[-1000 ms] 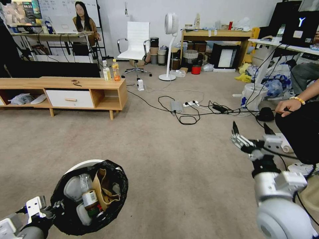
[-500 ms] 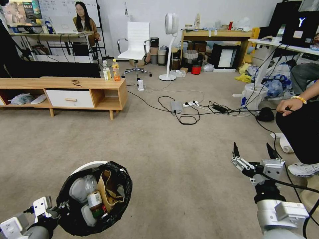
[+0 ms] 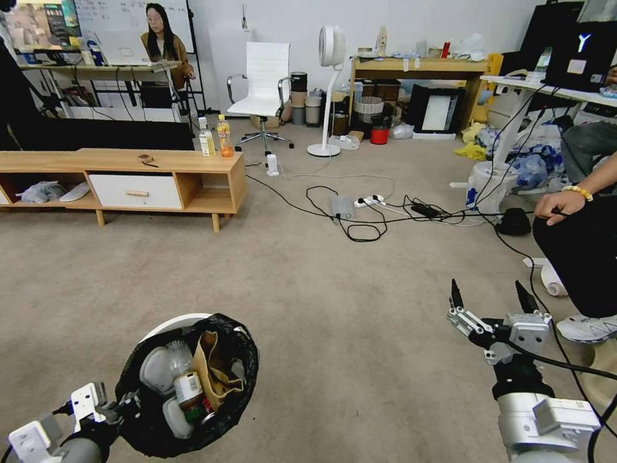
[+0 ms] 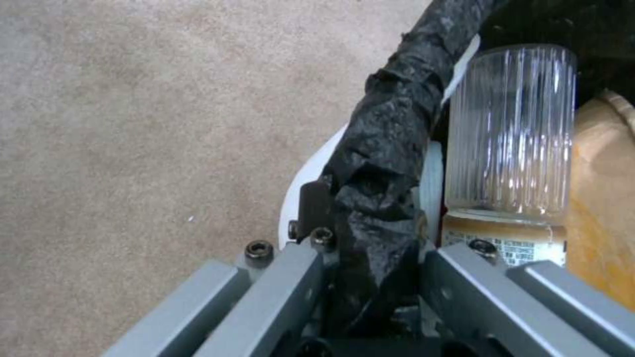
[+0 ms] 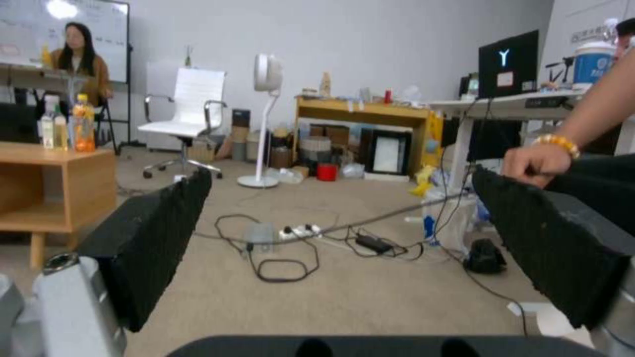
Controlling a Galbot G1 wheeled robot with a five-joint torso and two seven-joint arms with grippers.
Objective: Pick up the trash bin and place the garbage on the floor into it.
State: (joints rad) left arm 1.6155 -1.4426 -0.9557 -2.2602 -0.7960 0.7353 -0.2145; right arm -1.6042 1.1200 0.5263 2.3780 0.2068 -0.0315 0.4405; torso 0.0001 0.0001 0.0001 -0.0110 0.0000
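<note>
Bin: white shell, crinkly black liner, black inside. In it: clear ribbed bottle with white printed label, tan-brown cardboard, pale plastic containers. Floor: plain beige-tan carpet, no pattern. Left tool: grey metal links, black screws, black pad. Right tool: black textured fingers, silver-grey body, white wrist. Low cabinet: light wood, white drawer. On it, bottles: one pale yellow, one orange. Cables black, power strip white. Chair white. Fan white.
</note>
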